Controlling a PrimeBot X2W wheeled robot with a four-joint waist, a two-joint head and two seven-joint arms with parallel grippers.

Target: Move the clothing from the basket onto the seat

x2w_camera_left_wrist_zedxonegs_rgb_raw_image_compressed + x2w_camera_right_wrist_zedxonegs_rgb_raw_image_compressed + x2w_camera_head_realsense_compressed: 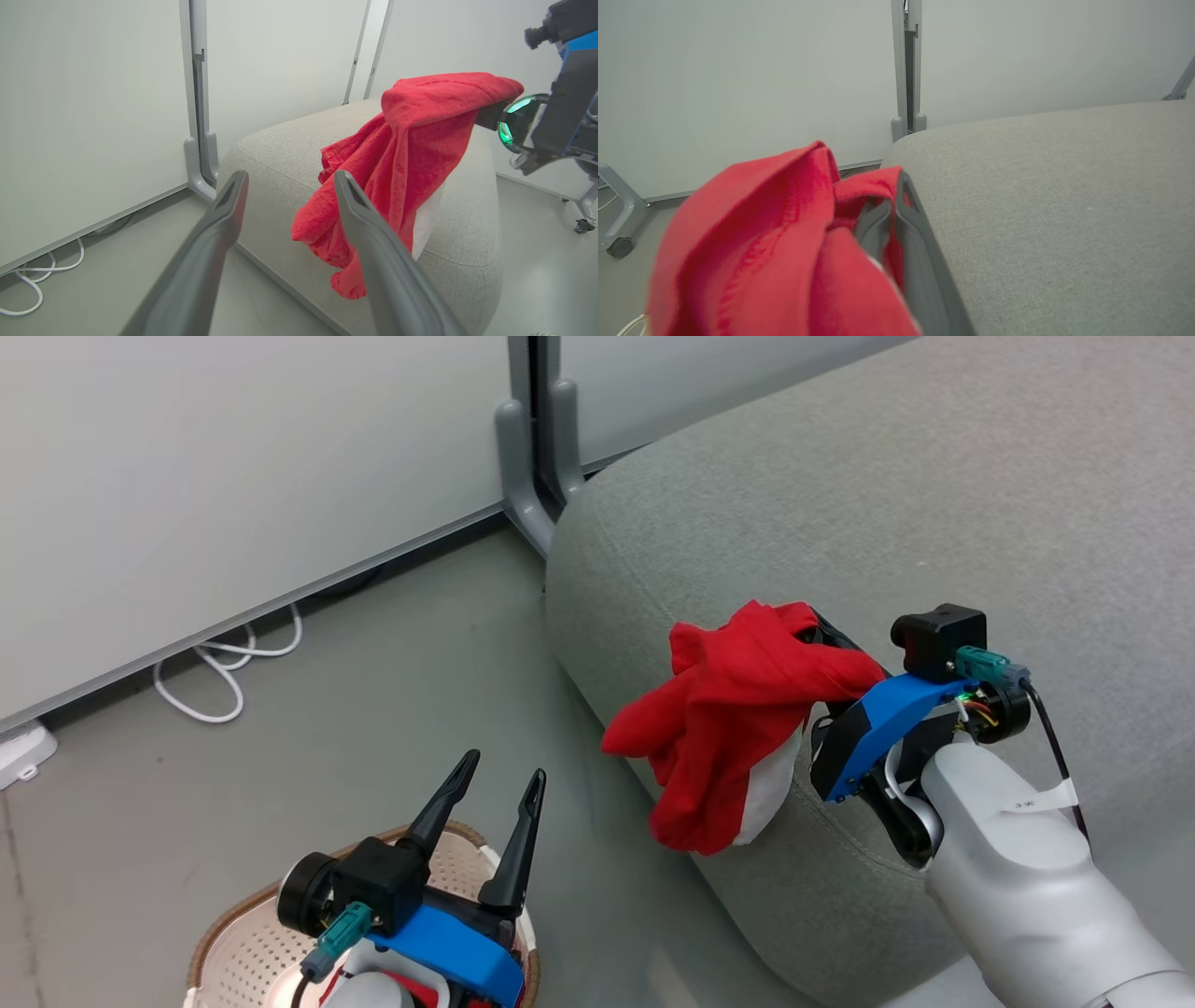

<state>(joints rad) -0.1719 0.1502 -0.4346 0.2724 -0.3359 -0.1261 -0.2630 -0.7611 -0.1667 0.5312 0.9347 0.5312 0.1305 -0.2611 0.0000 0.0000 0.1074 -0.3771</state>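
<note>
Right tool (pixel 826 637) sits at about 3 o'clock in the head view, fingers pinched down on a red garment (pixel 738 728). The garment droops off it toward 7 o'clock, over the rounded edge of the grey seat (pixel 934 504), with a bit of white trim at the bottom. Left tool (pixel 504 765) is down at 7 o'clock, fingers spread wide with nothing in them, right above the basket (pixel 233 933). A white cable (pixel 224 672) is looped on the floor at 9 o'clock.

Left wrist view: the left tool (pixel 290 179) has its fingers well apart and empty. The red garment (pixel 411 140) hangs at 2 o'clock in front of the seat (pixel 280 149).

Right wrist view: the right tool (pixel 889 205) is closed tight on the red garment (pixel 761 224), which bunches toward 8 o'clock. The seat (pixel 1041 186) is at 3 o'clock.
</note>
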